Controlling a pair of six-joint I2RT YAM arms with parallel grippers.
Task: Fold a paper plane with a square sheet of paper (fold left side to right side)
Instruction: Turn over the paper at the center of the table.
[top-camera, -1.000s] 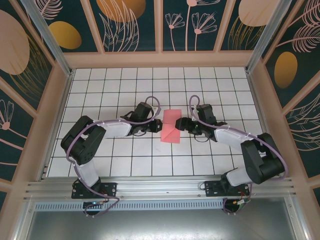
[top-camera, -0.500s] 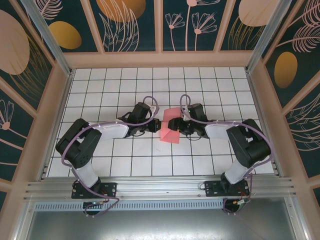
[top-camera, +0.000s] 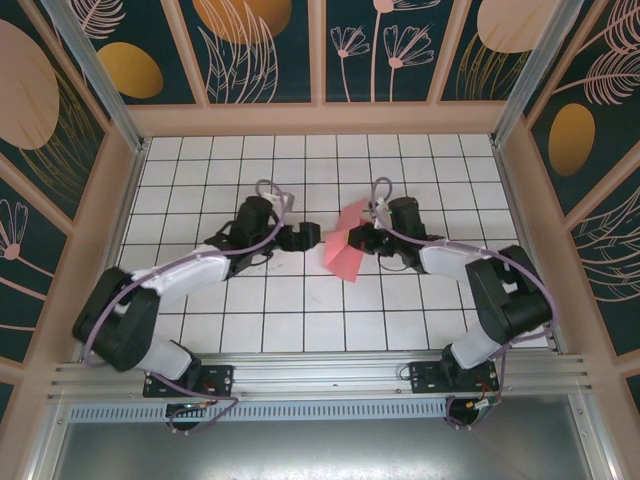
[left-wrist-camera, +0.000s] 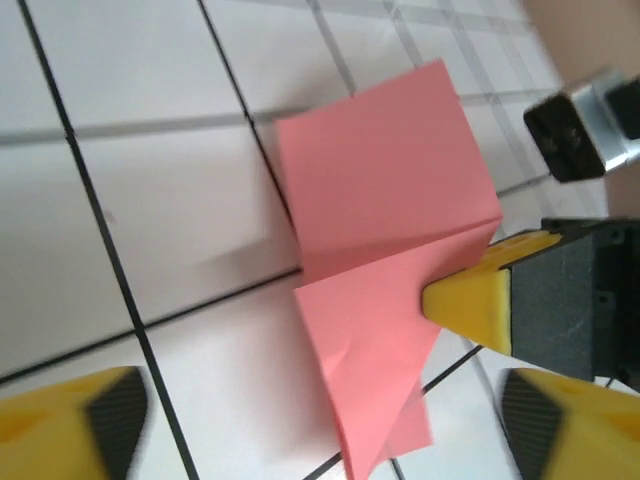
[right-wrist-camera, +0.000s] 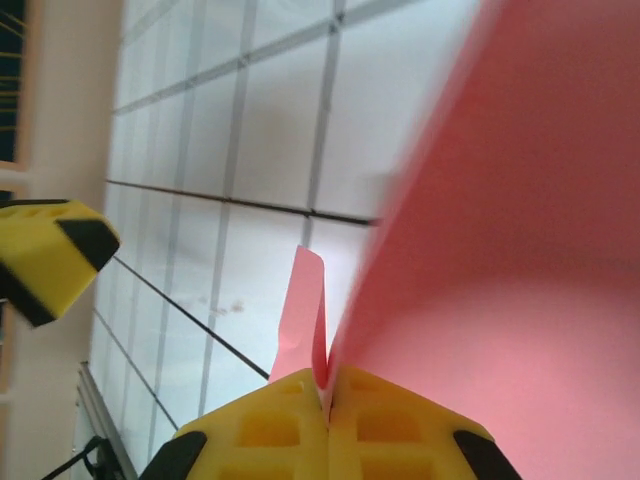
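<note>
The pink-red sheet of paper (top-camera: 342, 258) is partly folded, with a crease across it, and stands tilted up off the white grid table (top-camera: 250, 310). My right gripper (top-camera: 356, 240) is shut on its right edge. In the right wrist view the yellow fingers (right-wrist-camera: 270, 435) pinch the paper (right-wrist-camera: 520, 250) between them (right-wrist-camera: 328, 395). My left gripper (top-camera: 303, 237) is open just left of the sheet and does not touch it. In the left wrist view its jaws (left-wrist-camera: 328, 430) stand wide apart below the paper (left-wrist-camera: 380, 190), and the right gripper's yellow fingers (left-wrist-camera: 480, 300) clamp the crease.
Patterned panel walls with pale wooden frames (top-camera: 320, 118) enclose the table on three sides. Aluminium posts (top-camera: 95, 80) stand at the back corners. A metal rail (top-camera: 320, 378) runs along the near edge by the arm bases.
My left gripper opened and drew back to the left, away from the paper. My right gripper closed on the sheet's right edge, and the paper now tilts up.
</note>
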